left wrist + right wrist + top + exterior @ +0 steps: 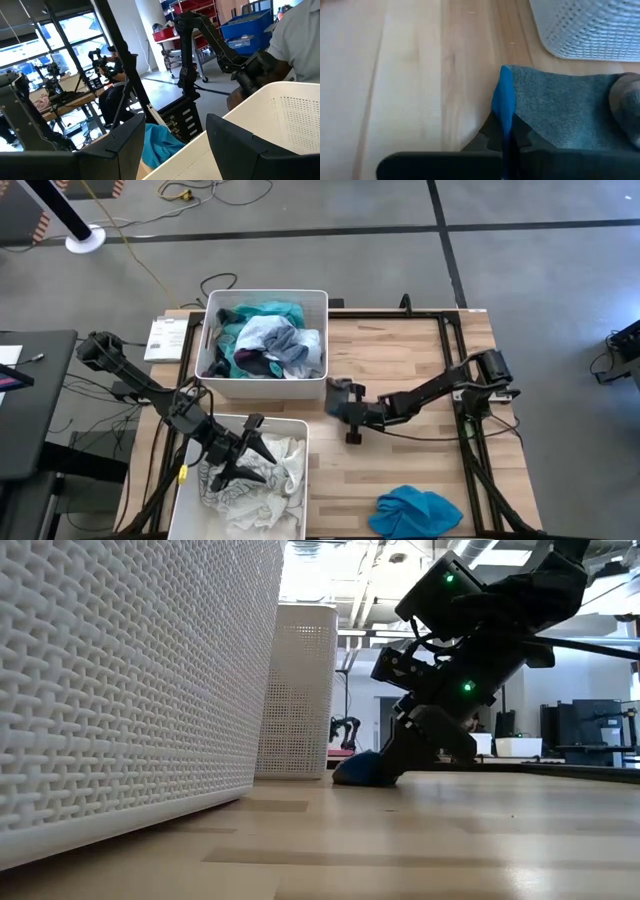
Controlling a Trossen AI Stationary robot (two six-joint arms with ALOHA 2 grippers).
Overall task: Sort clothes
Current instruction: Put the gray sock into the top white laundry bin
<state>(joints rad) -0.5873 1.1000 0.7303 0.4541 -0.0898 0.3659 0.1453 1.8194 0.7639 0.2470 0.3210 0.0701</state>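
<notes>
A pale wooden table (410,370) stood on a grey concrete floor, with cables trailing toward twelve o'clock in the high view. Two white bins sat on it: the far bin (266,298) at about eleven o'clock from the table's middle, heaped with teal, grey and dark clothes (265,345), and the near bin (300,480) at about eight o'clock, holding white and pale garments (265,470). That split suggested colours went to one bin and whites to the other. The left gripper (240,455) hung over the near bin with its fingers (230,142) spread and nothing between them, probably because it had just finished with a white piece there. The right gripper (345,405) reached low to the table at about half past four from the far bin, its fingers pressed together on a small dark grey sock (560,120), with a bright blue edge (505,107) showing at the pinch in the right wrist view; whether that blue belonged to the sock could not be told. The sock lay flat on the wood, so a low, pinching grasp suited it. A bright blue garment (415,510) waited at about five o'clock near the table's front edge, well apart from both grippers and not yet sorted.
</notes>
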